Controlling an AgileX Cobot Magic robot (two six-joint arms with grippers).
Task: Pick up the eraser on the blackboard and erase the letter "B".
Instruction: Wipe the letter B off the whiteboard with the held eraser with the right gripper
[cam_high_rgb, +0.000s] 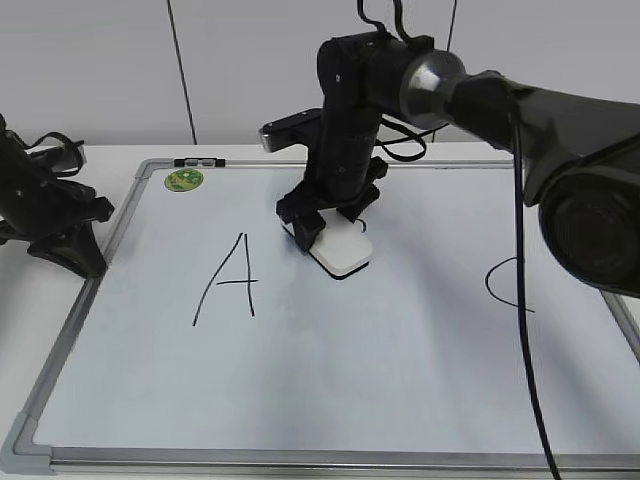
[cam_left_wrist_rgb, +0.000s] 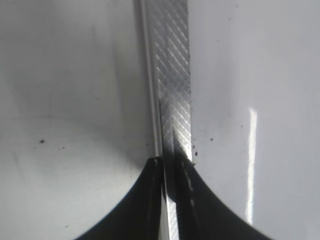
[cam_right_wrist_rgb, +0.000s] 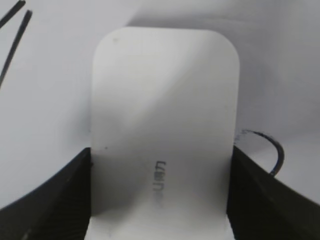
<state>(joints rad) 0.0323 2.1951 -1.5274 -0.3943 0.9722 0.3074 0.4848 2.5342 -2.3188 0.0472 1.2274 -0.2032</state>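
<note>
The white eraser (cam_high_rgb: 341, 250) lies flat on the blackboard, a white dry-erase board, near its middle. My right gripper (cam_high_rgb: 330, 226) is shut on the eraser, one finger on each long side; the right wrist view shows the eraser (cam_right_wrist_rgb: 162, 115) filling the frame. Most of the letter "B" is already wiped away: only a curved black stroke shows at the eraser's right edge (cam_right_wrist_rgb: 272, 150), and a small mark shows in the exterior view (cam_high_rgb: 363, 227). My left gripper (cam_left_wrist_rgb: 170, 167) is shut and empty, over the board's metal frame (cam_left_wrist_rgb: 172, 75) at the left edge.
A large "A" (cam_high_rgb: 230, 280) is drawn left of the eraser and a "C" (cam_high_rgb: 503, 282) at the right edge. A green round magnet (cam_high_rgb: 184, 180) sits at the board's far left corner. The left arm (cam_high_rgb: 45, 210) rests beside the board.
</note>
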